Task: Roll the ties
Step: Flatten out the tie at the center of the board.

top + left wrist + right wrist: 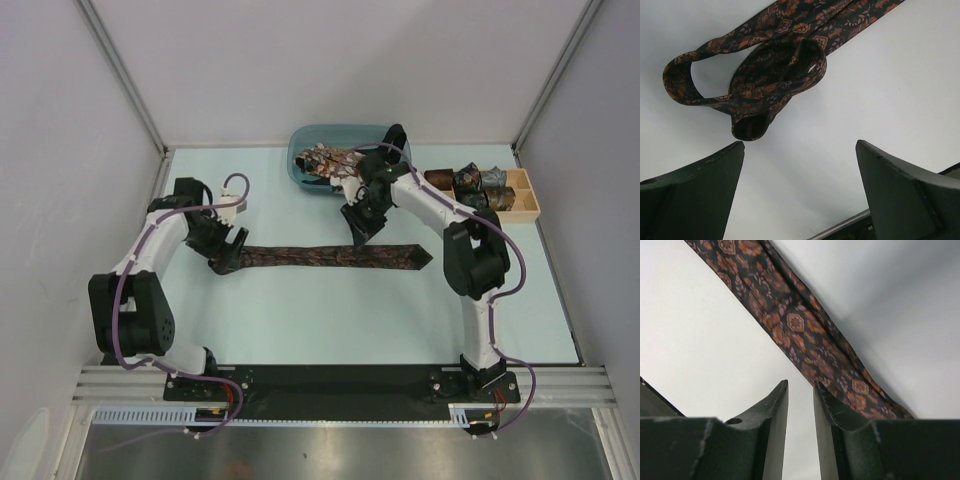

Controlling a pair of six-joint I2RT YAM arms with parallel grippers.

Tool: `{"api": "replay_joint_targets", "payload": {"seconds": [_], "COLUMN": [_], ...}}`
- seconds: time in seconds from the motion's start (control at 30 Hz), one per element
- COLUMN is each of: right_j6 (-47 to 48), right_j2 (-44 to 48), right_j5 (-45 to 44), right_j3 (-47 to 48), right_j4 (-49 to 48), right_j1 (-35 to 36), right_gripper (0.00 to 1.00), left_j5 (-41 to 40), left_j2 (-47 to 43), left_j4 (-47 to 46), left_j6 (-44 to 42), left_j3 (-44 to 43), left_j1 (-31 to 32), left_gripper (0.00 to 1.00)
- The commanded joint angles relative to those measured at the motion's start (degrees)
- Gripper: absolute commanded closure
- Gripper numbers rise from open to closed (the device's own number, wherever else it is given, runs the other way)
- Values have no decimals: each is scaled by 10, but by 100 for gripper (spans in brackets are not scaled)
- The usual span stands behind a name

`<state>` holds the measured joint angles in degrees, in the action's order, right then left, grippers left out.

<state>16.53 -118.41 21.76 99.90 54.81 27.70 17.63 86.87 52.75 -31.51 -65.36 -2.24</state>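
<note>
Tie in hand: you have one dark brown, orange-printed tie (pixel 330 256) lying flat across the table (pixel 300 320), its pointed wide end toward your right arm. Stretched out like this, it is ready to roll from one end.
Narrow end: it curls into a loose loop (pixel 682 75) just ahead of the left gripper (pixel 800 144), which looks like the start of a coil.
Left jaws: spread wide, grasping nothing, and clear of the cloth.
Right jaws: the right gripper (pixel 800 384) is parted only a little and is empty. It hovers over the tie's middle, probably to pin it.
Other ties: unrolled ones are heaped in the blue bin (pixel 296 150). Finished coils (pixel 468 182) are sorted into the wooden tray (pixel 521 186).
Writing: you have no brand or label to read.
</note>
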Motion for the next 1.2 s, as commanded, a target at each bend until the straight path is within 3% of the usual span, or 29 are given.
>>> {"api": "replay_joint_targets", "payload": {"seconds": [0.0, 0.3, 0.5, 0.6, 0.67, 0.7, 0.77, 0.9, 1.0, 1.17], "right_j6": [-13, -14, -15, -12, -9, -7, -2, 10, 19, 30], "right_j2": [-30, -83, -97, -93, -89, -88, -85, -75, -69, -65], "right_j5": [-15, -58, -67, -73, -83, -87, -95, -102, -106, -112], "right_j3": [28, -16, -34, -46, -59, -64, -73, -96, -107, -119], "right_j4": [-5, -15, -16, -16, -17, -16, -17, -15, -14, -12], "right_j1": [24, 24, 14, 13, 10, 8, -1, -16, -22, -24], "right_gripper": [69, 73, 75, 76, 76, 77, 77, 77, 77, 78], "left_j5": [-45, -38, -142, -205, -239, -246, -269, -304, -305, -269], "left_j2": [-2, 9, 15, 48, 73, 77, 80, 59, 14, -64], "left_j4": [-29, -73, -151, -176, -179, -180, -180, -172, -147, -92], "left_j6": [51, 107, 109, 102, 98, 93, 72, 31, 3, -113], "left_j3": [10, 24, 50, 45, 38, 38, 40, 54, 52, 22], "left_j1": [17, 67, 158, 188, 194, 194, 194, 188, 163, 74], "left_gripper": [2, 16, 17, 23, 31, 42, 52, 83, 93, 91]}}
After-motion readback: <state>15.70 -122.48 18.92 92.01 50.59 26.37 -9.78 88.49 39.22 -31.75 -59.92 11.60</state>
